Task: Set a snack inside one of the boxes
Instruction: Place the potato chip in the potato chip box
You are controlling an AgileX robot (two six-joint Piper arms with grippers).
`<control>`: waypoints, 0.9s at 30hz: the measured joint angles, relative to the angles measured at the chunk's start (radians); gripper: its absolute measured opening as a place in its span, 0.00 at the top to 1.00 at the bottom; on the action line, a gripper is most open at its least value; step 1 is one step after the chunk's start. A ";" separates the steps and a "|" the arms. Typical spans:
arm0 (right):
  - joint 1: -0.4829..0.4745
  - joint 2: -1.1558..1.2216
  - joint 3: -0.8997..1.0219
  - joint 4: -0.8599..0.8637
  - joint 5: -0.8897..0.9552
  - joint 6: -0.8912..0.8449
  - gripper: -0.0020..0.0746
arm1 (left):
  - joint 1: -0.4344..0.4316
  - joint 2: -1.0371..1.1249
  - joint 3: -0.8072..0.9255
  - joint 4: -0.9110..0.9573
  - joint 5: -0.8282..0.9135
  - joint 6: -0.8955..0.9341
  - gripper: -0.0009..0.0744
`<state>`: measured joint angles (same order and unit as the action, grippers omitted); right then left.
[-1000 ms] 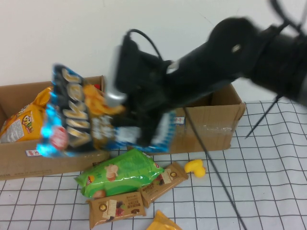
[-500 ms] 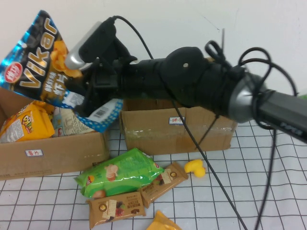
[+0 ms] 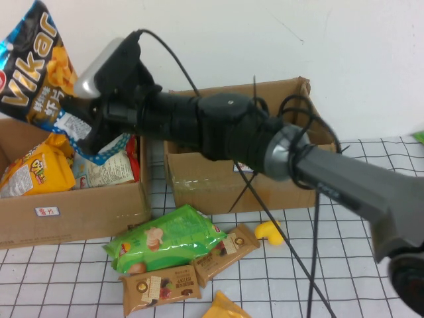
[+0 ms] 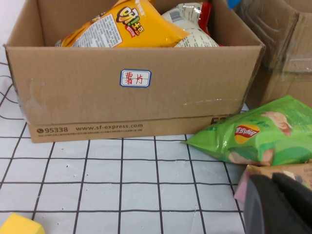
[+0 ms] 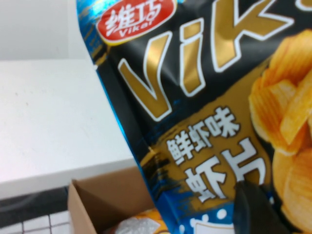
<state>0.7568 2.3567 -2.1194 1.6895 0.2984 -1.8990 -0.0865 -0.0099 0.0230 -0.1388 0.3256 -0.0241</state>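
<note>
My right gripper (image 3: 93,122) reaches across to the left and is shut on the lower edge of a black, blue and gold Vikar chip bag (image 3: 33,73). It holds the bag upright above the back of the left cardboard box (image 3: 86,205). In the right wrist view the bag (image 5: 195,122) fills the centre and right of the picture, with one dark finger (image 5: 253,209) over it and the box rim (image 5: 83,204) below. The box holds a yellow chip bag (image 3: 33,169) and a white bag (image 3: 106,169). My left gripper (image 4: 278,204) is shut and empty, high over the table in front of that box (image 4: 136,107).
A second cardboard box (image 3: 212,189) stands to the right of the first. In front lie a green chip bag (image 3: 165,242), two brown snack bars (image 3: 159,288), a small yellow duck (image 3: 270,232) and a yellow packet (image 3: 225,308). Cables hang from my right arm.
My right arm has swung left and back with the Vikar bag, from in front of the boxes to above the left box. The snacks on the table have not moved.
</note>
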 joint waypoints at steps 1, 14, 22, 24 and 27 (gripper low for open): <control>0.000 0.017 -0.015 0.002 0.002 -0.010 0.82 | 0.000 0.000 0.000 0.000 0.000 0.000 0.99; 0.000 0.188 -0.123 0.011 0.003 -0.090 0.66 | 0.000 0.000 0.000 0.000 0.000 0.000 0.99; 0.001 0.227 -0.135 0.023 -0.185 -0.018 0.32 | 0.000 0.000 0.000 0.000 0.000 0.000 0.99; 0.001 0.229 -0.135 0.027 -0.225 0.003 0.31 | 0.000 0.000 0.000 0.000 0.000 0.000 0.99; 0.001 0.229 -0.135 0.031 -0.247 0.014 0.30 | 0.000 0.000 0.000 0.000 0.000 0.000 0.99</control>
<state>0.7574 2.5854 -2.2546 1.7206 0.0510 -1.8850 -0.0865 -0.0099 0.0230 -0.1388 0.3256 -0.0241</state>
